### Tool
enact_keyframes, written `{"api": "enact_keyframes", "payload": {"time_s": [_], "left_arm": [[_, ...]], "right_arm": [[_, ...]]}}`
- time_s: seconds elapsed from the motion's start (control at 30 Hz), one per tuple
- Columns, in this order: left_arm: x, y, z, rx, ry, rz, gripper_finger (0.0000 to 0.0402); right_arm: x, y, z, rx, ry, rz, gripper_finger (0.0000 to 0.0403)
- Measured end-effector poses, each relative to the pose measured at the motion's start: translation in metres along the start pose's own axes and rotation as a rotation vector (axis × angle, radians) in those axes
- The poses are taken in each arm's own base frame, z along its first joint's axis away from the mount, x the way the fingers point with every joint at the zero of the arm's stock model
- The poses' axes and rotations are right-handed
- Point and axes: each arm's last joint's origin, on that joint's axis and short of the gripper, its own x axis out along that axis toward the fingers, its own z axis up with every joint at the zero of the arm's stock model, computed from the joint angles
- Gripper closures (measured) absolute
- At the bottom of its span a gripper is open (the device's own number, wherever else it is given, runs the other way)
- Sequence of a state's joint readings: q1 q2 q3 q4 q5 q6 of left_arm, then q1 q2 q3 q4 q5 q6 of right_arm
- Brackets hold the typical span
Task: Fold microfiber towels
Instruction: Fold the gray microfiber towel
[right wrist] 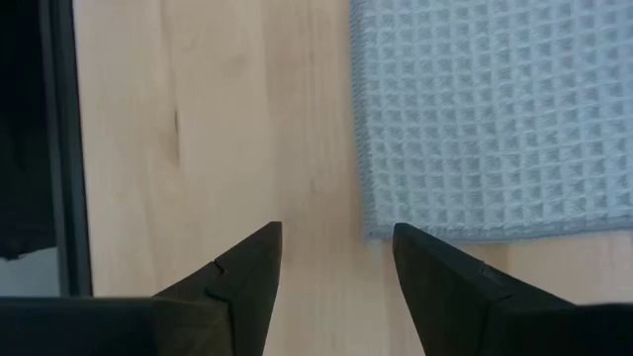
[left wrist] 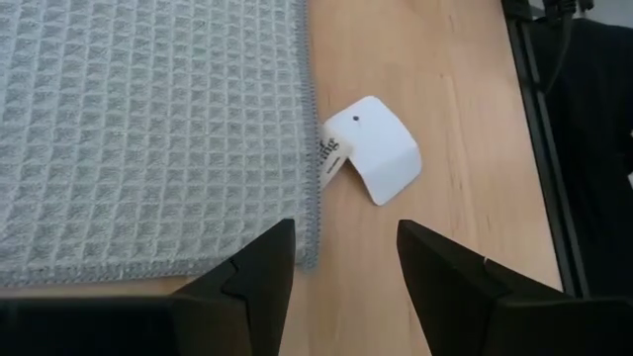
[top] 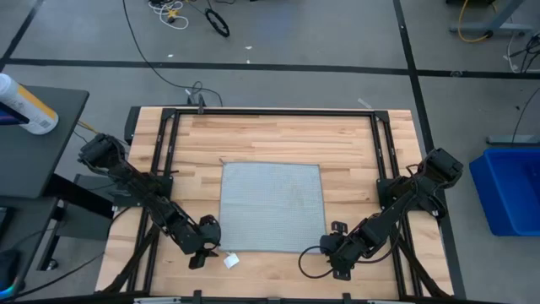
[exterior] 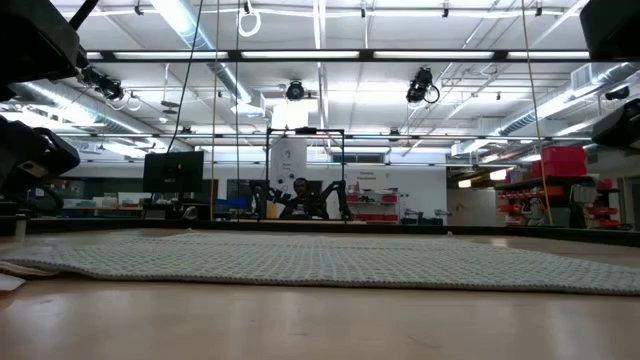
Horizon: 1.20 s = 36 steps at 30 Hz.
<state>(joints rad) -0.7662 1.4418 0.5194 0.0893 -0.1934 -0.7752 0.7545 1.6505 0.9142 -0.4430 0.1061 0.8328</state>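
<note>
The pale grey-blue microfiber towel (top: pixel 271 207) lies spread flat on the wooden table (top: pixel 278 139), its white tag (top: pixel 231 262) sticking out from the near left corner. My left gripper (top: pixel 205 251) hovers open just off that corner (left wrist: pixel 309 259), over the towel's edge beside the tag (left wrist: pixel 376 148). My right gripper (top: pixel 335 257) hovers open just off the towel's near right corner (right wrist: pixel 371 229). In the low view the towel (exterior: pixel 330 262) lies as a flat band across the table.
A black metal frame (top: pixel 270 112) borders the table. A bright blue bin (top: pixel 511 186) stands on the floor to the right. A side table with a white bottle (top: pixel 25 103) is at the left. Bare wood lies near and far of the towel.
</note>
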Motion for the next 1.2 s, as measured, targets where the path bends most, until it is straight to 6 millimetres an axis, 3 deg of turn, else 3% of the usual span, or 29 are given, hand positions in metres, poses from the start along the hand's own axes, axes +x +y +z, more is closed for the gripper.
{"api": "enact_keyframes", "payload": {"time_s": [0.23, 0.63, 0.83, 1.2], "left_arm": [[0.000, -0.002, 0.003, -0.036, -0.040, -0.010, 0.0213], [0.000, -0.003, 0.005, -0.065, -0.073, -0.014, 0.0213], [-0.001, -0.006, 0.002, -0.075, -0.081, -0.013, 0.0213], [-0.002, -0.008, 0.001, -0.100, -0.084, -0.014, 0.0213]], "right_arm": [[0.000, -0.001, 0.001, -0.001, -0.029, -0.025, 0.0212], [0.000, -0.001, 0.002, 0.008, -0.056, -0.049, 0.0198], [0.010, 0.000, -0.001, 0.010, -0.037, -0.055, 0.0209], [0.017, 0.000, -0.003, 0.016, -0.014, -0.060, 0.0192]]}}
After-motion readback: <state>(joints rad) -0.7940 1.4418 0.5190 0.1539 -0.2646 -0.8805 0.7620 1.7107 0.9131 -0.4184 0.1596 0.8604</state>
